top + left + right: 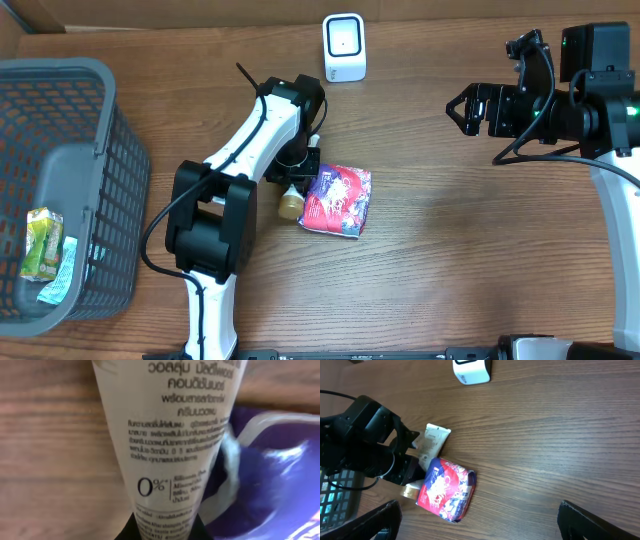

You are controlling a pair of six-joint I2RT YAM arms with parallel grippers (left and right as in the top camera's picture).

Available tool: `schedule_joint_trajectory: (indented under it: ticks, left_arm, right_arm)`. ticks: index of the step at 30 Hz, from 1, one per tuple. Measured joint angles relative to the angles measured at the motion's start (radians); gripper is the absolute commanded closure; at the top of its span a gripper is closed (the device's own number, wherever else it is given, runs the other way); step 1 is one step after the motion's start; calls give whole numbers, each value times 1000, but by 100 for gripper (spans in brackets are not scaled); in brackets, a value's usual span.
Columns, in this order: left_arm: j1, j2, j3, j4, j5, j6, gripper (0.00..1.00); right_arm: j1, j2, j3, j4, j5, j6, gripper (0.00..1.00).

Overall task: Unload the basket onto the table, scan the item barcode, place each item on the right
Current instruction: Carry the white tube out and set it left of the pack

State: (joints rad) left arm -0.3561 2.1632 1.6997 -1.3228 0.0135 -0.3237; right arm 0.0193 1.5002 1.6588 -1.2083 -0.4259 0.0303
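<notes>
Left claw (164, 531) is closed on the white tube (165, 435), dark fingers pinching its narrow lower part in the left wrist view. The printed side with Thai text and a large "0%" faces that camera. In the right wrist view the tube lies slanted, with its flat crimped end (438, 433) pointing up-frame toward the scanner (344, 47). Its tan cap (290, 205) is at the opposite end, sticking out below the claw in the overhead. Cannot tell whether the tube rests on the desk (450, 260) or sits just off it. Just beside the tube on its right – touching or nearly so – a purple-and-red snack pouch (338, 200) lies flat on the wood, its edge filling the right of the left wrist picture. The left arm (245, 150), white with black joints, stretches from the near edge up to mid-desk. The scanner is white and stands at the far edge, well apart from tube and pouch. Right claw (459, 108) is spread wide and empty, hovering at the right side well apart from the tube, the pouch and the scanner – its two fingertips show at the bottom corners of the right wrist view. A grey mesh basket (128, 180) sits at the left edge of the desk, with a green carton (42, 243) and a pale blue wrapper (62, 278) inside at its near end.
</notes>
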Motion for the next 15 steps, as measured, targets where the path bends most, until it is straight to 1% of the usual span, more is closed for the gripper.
schedule_joint_trajectory:
  ticks: [2, 3, 4, 6, 7, 9, 13, 15]
  left_arm:
    - [0, 0, 0, -27, 0, -2, 77]
    - [0, 0, 0, -41, 1, -7, 61]
    - [0, 3, 0, -61, -2, -9, 47]
    - [0, 5, 0, -85, 1, -13, 28]
    - [0, 5, 0, -95, 1, -13, 22]
    - [0, 5, 0, -111, 1, -10, 19]
    - [0, 9, 31, -175, 5, -8, 23]
    - [0, 9, 75, -208, 4, -7, 22]
  right_arm:
    - [0, 0, 0, 0, 0, 0, 0]
    - [0, 0, 0, 0, 0, 0, 0]
    - [0, 0, 0, 1, 0, 0, 0]
    - [0, 0, 0, 0, 0, 0, 0]
    - [0, 0, 0, 0, 0, -1, 0]
    - [0, 0, 0, 2, 0, 0, 0]
    - [0, 0, 0, 4, 0, 0, 0]
    - [0, 0, 0, 5, 0, 0, 0]
